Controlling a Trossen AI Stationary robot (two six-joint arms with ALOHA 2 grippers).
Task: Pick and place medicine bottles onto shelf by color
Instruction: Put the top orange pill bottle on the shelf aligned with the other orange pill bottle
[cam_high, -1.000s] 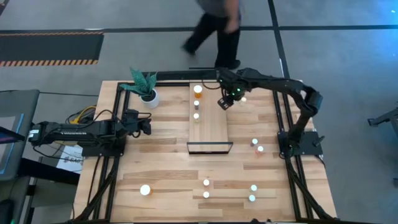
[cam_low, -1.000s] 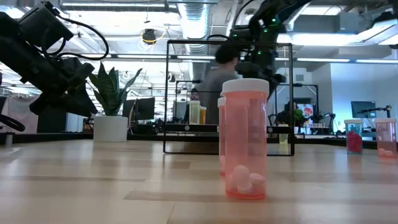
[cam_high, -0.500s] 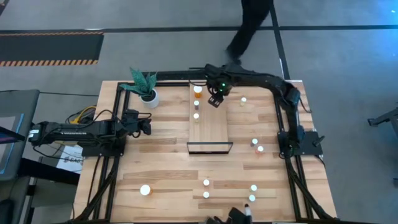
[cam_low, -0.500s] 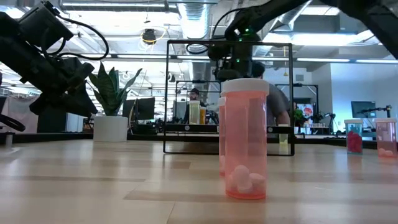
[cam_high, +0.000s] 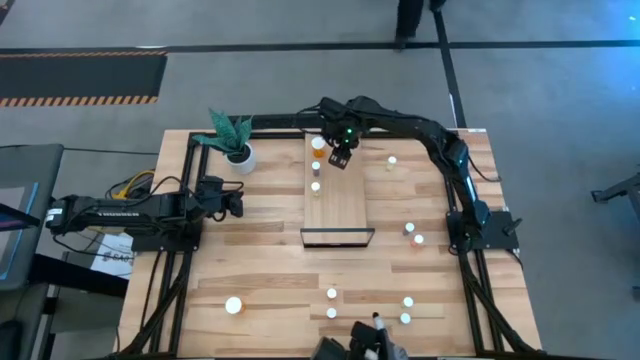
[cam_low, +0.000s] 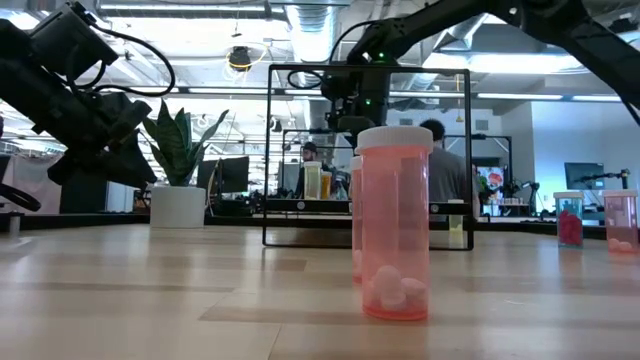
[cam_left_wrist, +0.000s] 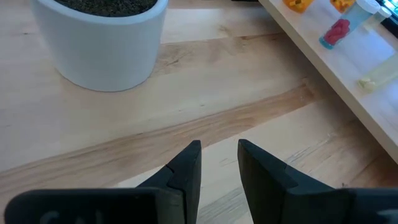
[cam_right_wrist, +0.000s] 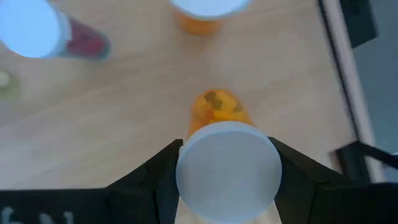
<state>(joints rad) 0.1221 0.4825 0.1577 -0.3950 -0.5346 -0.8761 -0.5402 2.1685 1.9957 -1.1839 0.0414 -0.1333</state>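
- An orange medicine bottle (cam_right_wrist: 219, 112) with a white cap sits between the right gripper (cam_high: 338, 158) fingers – gripped, held over the shelf (cam_high: 335, 205) at its 12 o'clock end.
- Three more bottles stand on the shelf there – the nearest (cam_high: 318, 145) at the gripper's 10 o'clock.
- The left gripper (cam_high: 237, 200) waits at the worktop's (cam_high: 270, 270) 9 o'clock side, fingers slightly open, empty, near the white plant pot (cam_high: 241, 157).

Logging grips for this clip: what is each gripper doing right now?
Left gripper: slightly open, empty, near the plant pot.
Right gripper: shut on an orange bottle, over the shelf.
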